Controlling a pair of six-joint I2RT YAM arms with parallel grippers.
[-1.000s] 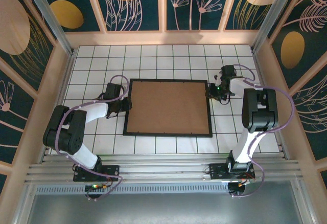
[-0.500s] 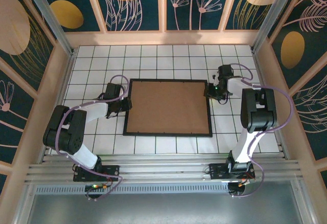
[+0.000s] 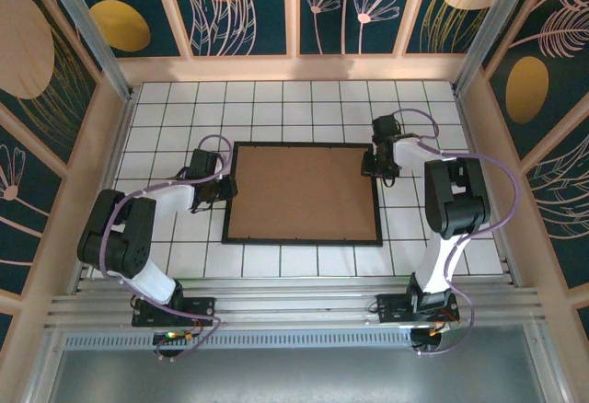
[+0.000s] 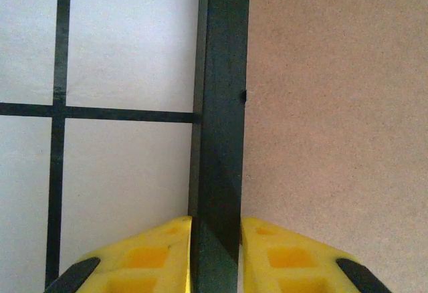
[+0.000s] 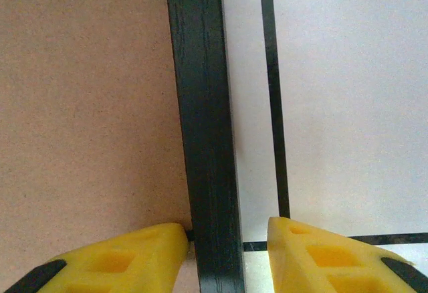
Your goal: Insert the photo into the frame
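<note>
White-and-black jointed left arm and matching right arm: white tube links, bulky black joint housings, looped lilac cables, black base blocks. On left gripper, right gripper: yellow wedge fingers, moulded recesses, black pads at outer corners.

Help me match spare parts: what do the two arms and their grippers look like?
The left arm and right arm each have white tubular links joined by bulky black joint housings, on black bases. A thin lilac cable loops loosely along each. The left gripper and right gripper have wedge-shaped bright yellow fingers with recessed pockets and black patches at their outer edges.
</note>
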